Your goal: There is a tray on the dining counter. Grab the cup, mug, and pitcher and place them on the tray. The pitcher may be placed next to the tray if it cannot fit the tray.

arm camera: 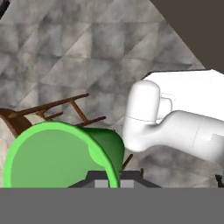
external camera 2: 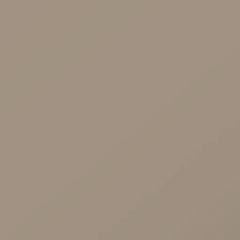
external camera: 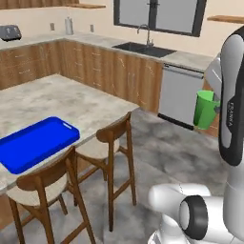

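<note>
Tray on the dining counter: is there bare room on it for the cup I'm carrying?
Yes. The tray lies bare across its whole blue floor. The dining counter beyond it, toward the wall cabinets, is also free. It is crowded on the near edge, where two chairs are tucked in. The hand holds the cup over the floor.

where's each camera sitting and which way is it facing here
Left base view: behind the arm's left, facing the dining counter with the blue tray; white arm at right, carrying the green cup.
Right base view: faces a flat tan surface.
Hand view: on the hand, looking down at the floor; gripper shut on the cup's rim.
Shared: the cup.
</note>
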